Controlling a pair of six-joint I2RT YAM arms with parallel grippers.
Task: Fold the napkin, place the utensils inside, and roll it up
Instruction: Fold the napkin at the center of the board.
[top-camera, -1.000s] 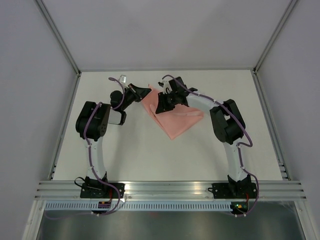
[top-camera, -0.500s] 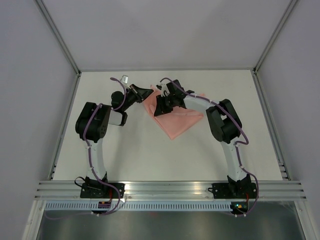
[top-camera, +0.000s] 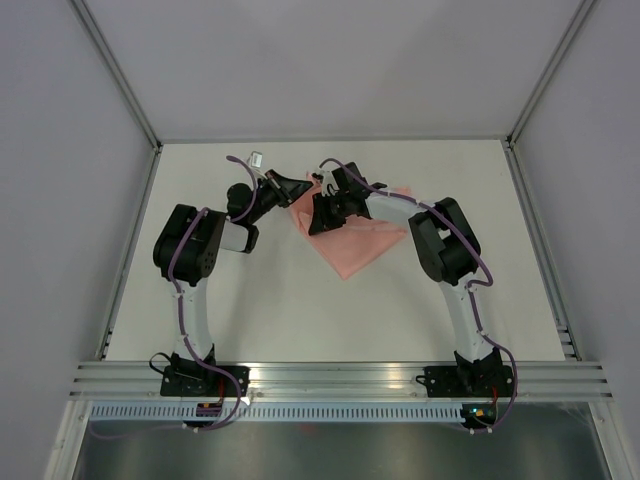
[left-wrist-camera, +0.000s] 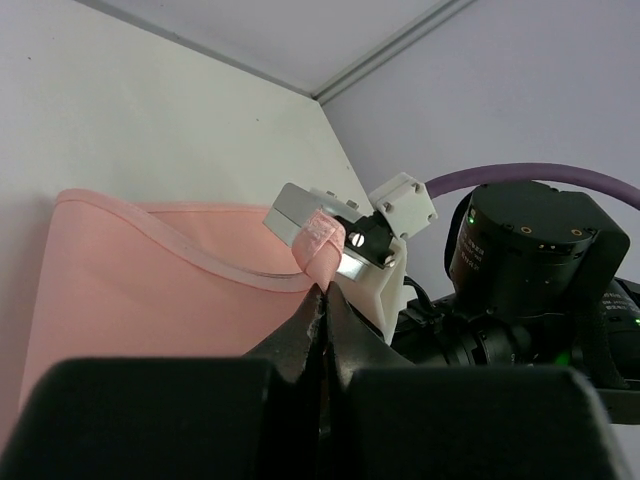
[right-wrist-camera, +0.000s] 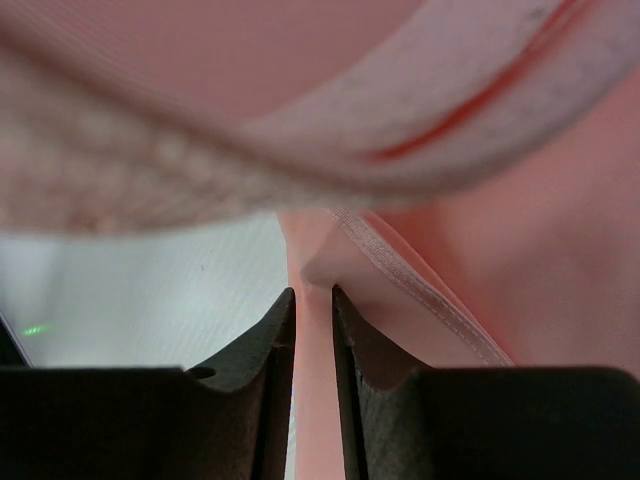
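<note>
The pale pink napkin lies folded into a rough triangle at the back middle of the white table. Its upper left part is lifted by my left gripper. My left gripper is shut, and in the left wrist view a pinched corner of the napkin sits right at its tips. My right gripper is just beside it, slightly open over the napkin, with nothing pinched between its fingers. The utensils are out of view.
The white tabletop is fenced by grey walls at the left, right and back. An aluminium rail carrying both arm bases runs along the near edge. The right wrist's black body hangs close to my left gripper.
The right gripper has come down a little. The left arm has shifted a little; the napkin's upper edge is bunched tighter.
</note>
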